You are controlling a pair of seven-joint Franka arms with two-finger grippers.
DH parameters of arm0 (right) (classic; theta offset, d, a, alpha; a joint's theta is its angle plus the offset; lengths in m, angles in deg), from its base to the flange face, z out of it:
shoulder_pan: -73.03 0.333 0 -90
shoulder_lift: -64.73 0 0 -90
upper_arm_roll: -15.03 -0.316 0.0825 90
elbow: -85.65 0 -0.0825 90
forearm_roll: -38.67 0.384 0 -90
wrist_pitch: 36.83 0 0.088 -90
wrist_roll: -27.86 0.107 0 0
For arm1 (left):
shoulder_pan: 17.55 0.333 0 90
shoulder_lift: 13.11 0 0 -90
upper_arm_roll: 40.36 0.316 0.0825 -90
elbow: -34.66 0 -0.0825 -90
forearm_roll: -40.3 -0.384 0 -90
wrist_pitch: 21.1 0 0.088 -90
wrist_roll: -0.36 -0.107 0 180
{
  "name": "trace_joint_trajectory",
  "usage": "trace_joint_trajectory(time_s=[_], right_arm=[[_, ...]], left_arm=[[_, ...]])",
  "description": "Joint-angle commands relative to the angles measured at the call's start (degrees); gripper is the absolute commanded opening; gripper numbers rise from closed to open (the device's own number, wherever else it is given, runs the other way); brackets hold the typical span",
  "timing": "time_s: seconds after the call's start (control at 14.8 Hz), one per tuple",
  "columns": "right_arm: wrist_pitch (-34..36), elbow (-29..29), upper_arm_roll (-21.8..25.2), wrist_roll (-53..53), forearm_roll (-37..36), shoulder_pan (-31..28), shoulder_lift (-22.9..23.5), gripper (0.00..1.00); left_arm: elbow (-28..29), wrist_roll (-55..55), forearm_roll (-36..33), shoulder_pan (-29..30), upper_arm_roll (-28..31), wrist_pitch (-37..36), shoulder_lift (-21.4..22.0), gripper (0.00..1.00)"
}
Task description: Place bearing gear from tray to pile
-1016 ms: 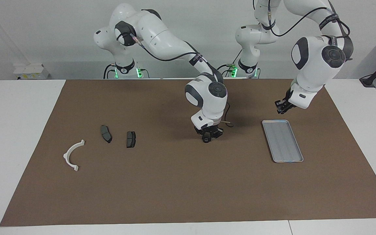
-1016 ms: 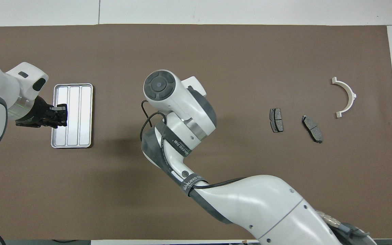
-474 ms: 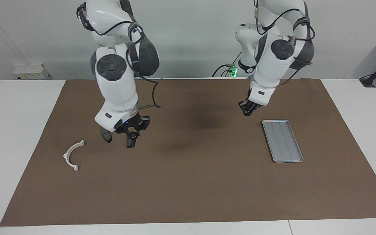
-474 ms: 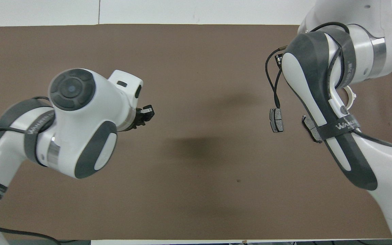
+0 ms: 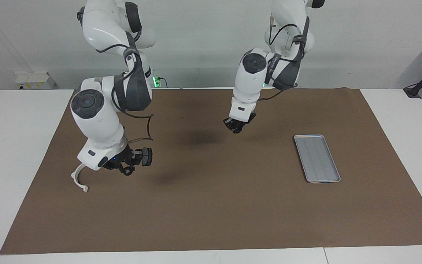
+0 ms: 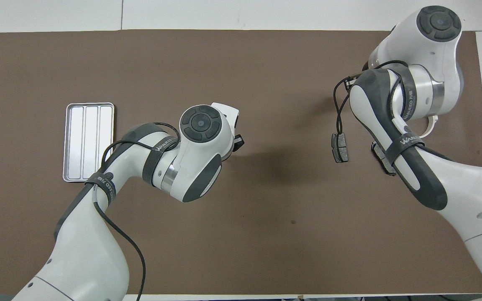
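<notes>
The silver tray (image 5: 317,157) lies empty toward the left arm's end of the mat; it also shows in the overhead view (image 6: 88,142). My right gripper (image 5: 125,167) hangs low over the pile, between the white half-ring (image 5: 77,179) and a dark pad (image 5: 146,157). It is shut on a small dark round bearing gear (image 5: 126,171). The right arm hides the second pad in the facing view and the gripper in the overhead view. There the pads (image 6: 339,148) (image 6: 381,156) and a bit of the half-ring (image 6: 431,125) show. My left gripper (image 5: 236,126) hangs over the mat's middle, holding a small dark part.
A brown mat (image 5: 211,212) covers most of the white table (image 5: 20,146). Both arms reach in high over the mat's edge nearest the robots. The right arm's forearm and loose cable (image 5: 147,132) hang over the pile.
My right arm swung from the mat's middle to over the pile, carrying the gear. My left gripper moved from over the tray toward the mat's middle.
</notes>
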Motion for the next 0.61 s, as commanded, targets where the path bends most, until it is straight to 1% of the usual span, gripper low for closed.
trace_joint_trajectory(time_s=[0.0, 0.14, 0.41, 0.47, 0.54], right_arm=[[-5.6, 2.8, -0.8, -3.4, -0.3, -2.5, 1.3, 0.00], [-7.7, 2.9, -0.8, -4.2, -0.3, -3.3, 2.7, 0.00], [-11.1, 3.2, -0.8, -5.1, -0.3, -3.8, 4.6, 0.00], [-11.7, 3.7, -0.8, -5.1, -0.3, -3.9, 4.8, 0.00], [-11.9, 4.0, -0.8, -5.1, -0.3, -4.0, 4.8, 0.00]], left_arm=[[1.1, 0.6, -0.5, 0.3, 1.1, 2.4, -0.3, 0.16], [3.8, 0.6, -0.7, 0.4, 1.2, 6.2, -0.2, 0.17], [5.4, 0.6, -0.8, 0.4, 1.3, 7.5, 0.1, 0.20], [5.7, 0.6, -0.8, 0.3, 1.3, 7.0, 0.3, 0.26], [5.3, 0.6, -0.8, 0.3, 1.6, 6.3, 0.3, 0.57]])
